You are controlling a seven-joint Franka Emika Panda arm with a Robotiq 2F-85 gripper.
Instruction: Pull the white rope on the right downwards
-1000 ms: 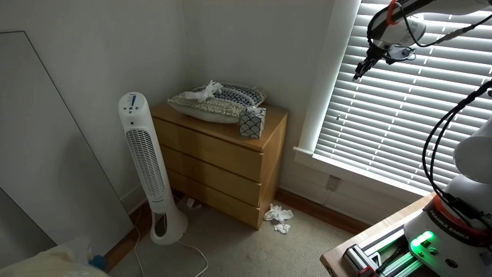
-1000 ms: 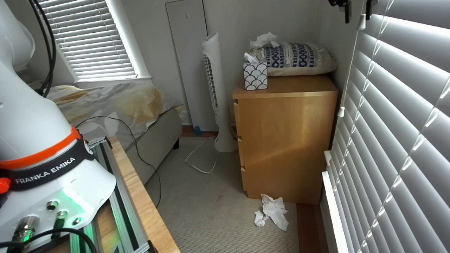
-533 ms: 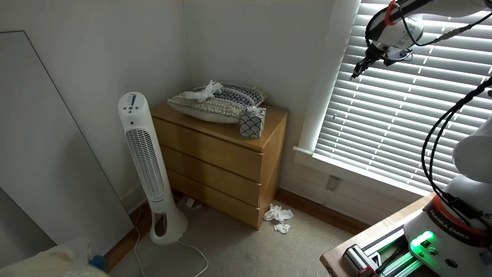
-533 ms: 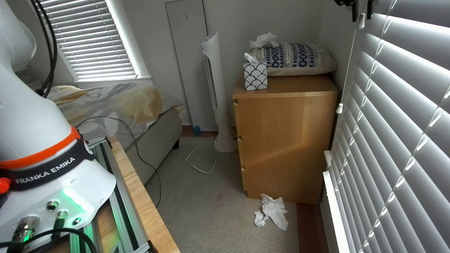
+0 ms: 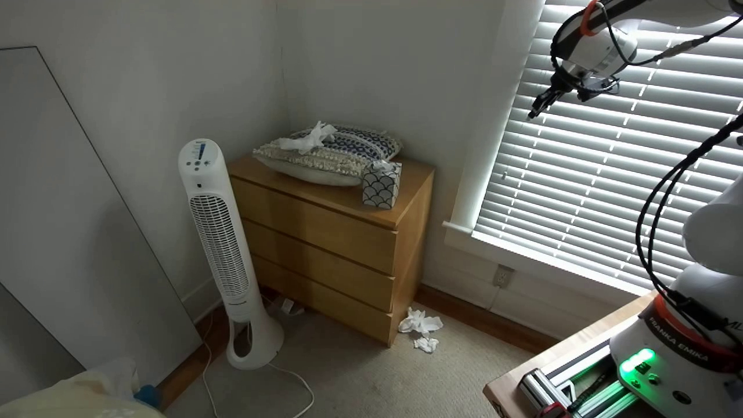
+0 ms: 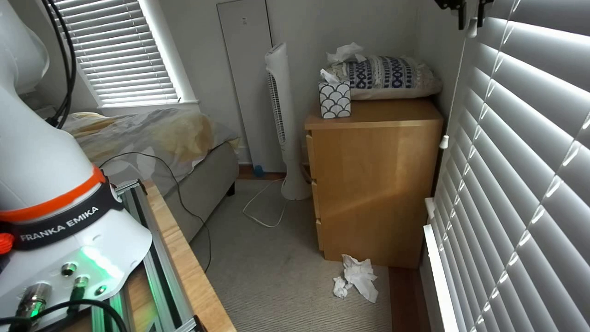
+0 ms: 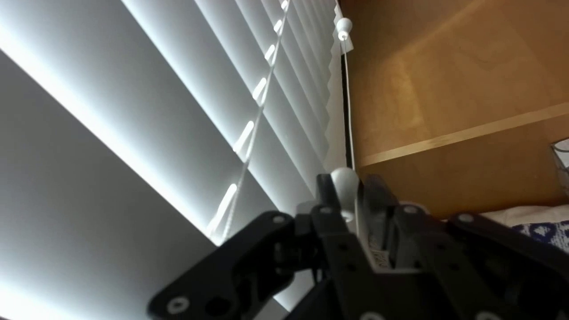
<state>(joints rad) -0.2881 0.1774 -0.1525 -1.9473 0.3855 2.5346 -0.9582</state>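
Blinds [image 6: 516, 161] fill the right; at the far end stands a dresser [image 6: 378, 184] bearing cushion [image 6: 387, 78] and tissue box [image 6: 335, 100] — near it we see the white rope [image 7: 348, 98], upper tassel [image 7: 344, 189] between the part-spread fingers [image 7: 326, 193] of the gripper [image 7: 350, 180] — whether clasped, we cannot tell.

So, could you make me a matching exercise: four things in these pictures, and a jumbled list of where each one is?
Things:
1. Tall white tower fan
2. Black-and-white scalloped tissue box
3. Black two-fingered claw
4. Lower white bell-shaped cord pull

Places:
A. On the brown wooden dresser
B. Hanging on a thin white cord
C. Standing on the beige carpet
D. At the end of the white robot arm

Pairs: 1-C, 2-A, 3-D, 4-B
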